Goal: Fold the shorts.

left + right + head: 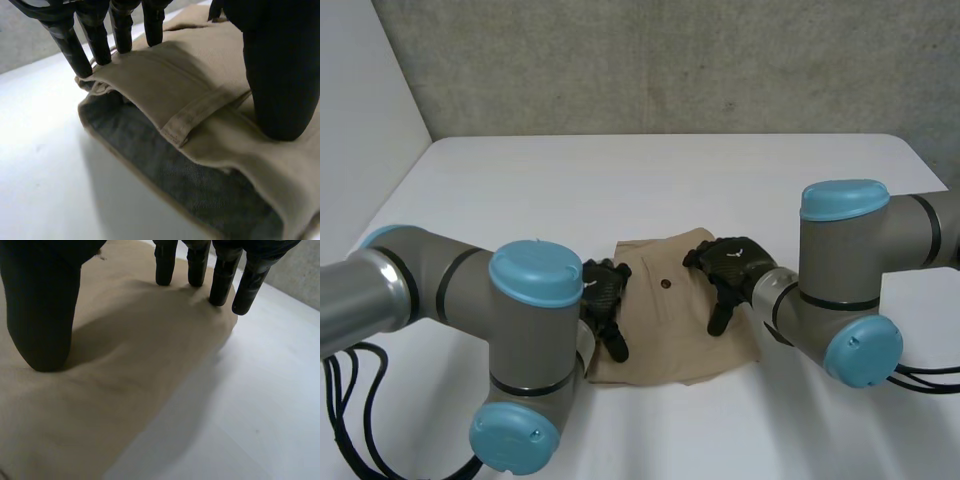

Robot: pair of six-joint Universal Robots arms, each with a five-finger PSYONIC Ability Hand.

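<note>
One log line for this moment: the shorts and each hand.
shorts: folded, lying on table | left hand: open, pressing left edge | right hand: open, pressing right edge

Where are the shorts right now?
In the head view, the shorts lie on the table, left hand on their left side, right hand on their right.

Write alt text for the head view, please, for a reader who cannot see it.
Two black robot hands press flat on a folded pair of tan cloth shorts lying on a white table, the left hand on the shorts' left edge and the right hand on their right part. Both hands' fingers are straight, holding nothing.
</note>
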